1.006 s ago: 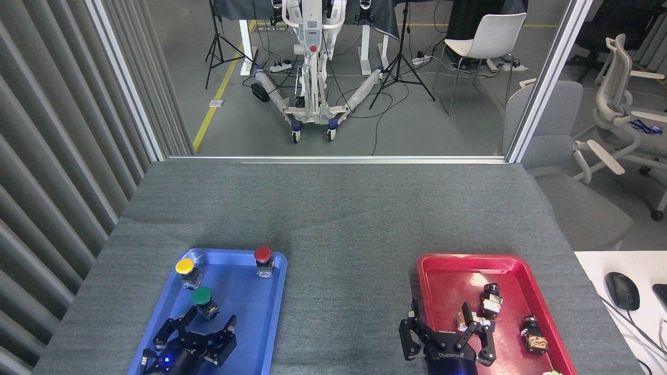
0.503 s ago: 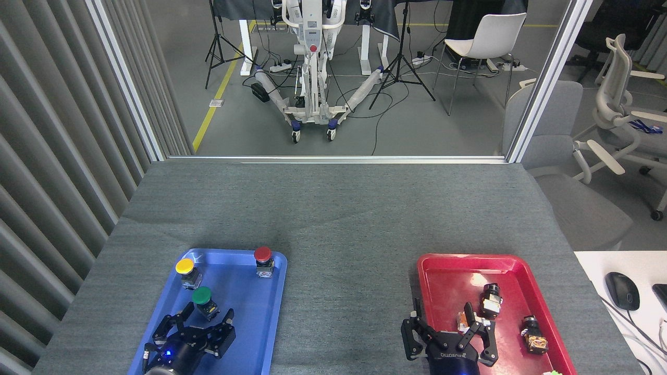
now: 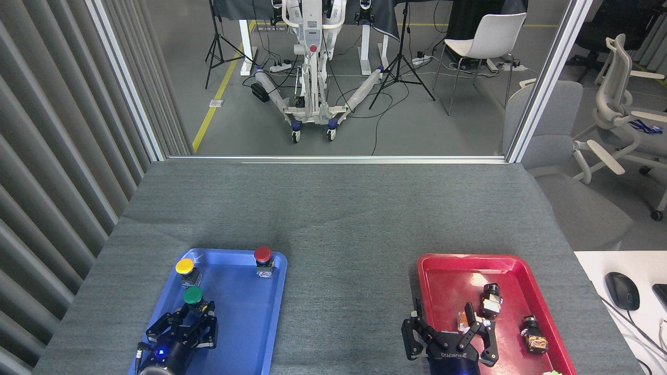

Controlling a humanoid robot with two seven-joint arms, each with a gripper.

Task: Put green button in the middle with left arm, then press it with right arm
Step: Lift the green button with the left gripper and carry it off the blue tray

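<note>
The green button [image 3: 193, 295] stands in the blue tray [image 3: 245, 317], close in front of the yellow-capped one. My left gripper [image 3: 197, 312] reaches in from the tray's near end, its fingers shut on the button's black base below the green cap. The middle [image 3: 349, 297] is bare grey cloth between the two trays. My right gripper [image 3: 449, 320] hangs open over the near left part of the red tray [image 3: 448, 271], holding nothing.
A yellow button [image 3: 184, 266] and a red button [image 3: 263, 254] stand at the blue tray's far end. Small black and metal parts [image 3: 491, 298] lie in the red tray. A white desk with a mouse [image 3: 622, 290] adjoins the table at the right.
My left gripper's fingers have come together on the green button's base, and the button has shifted a little to the left. The right gripper has barely moved.
</note>
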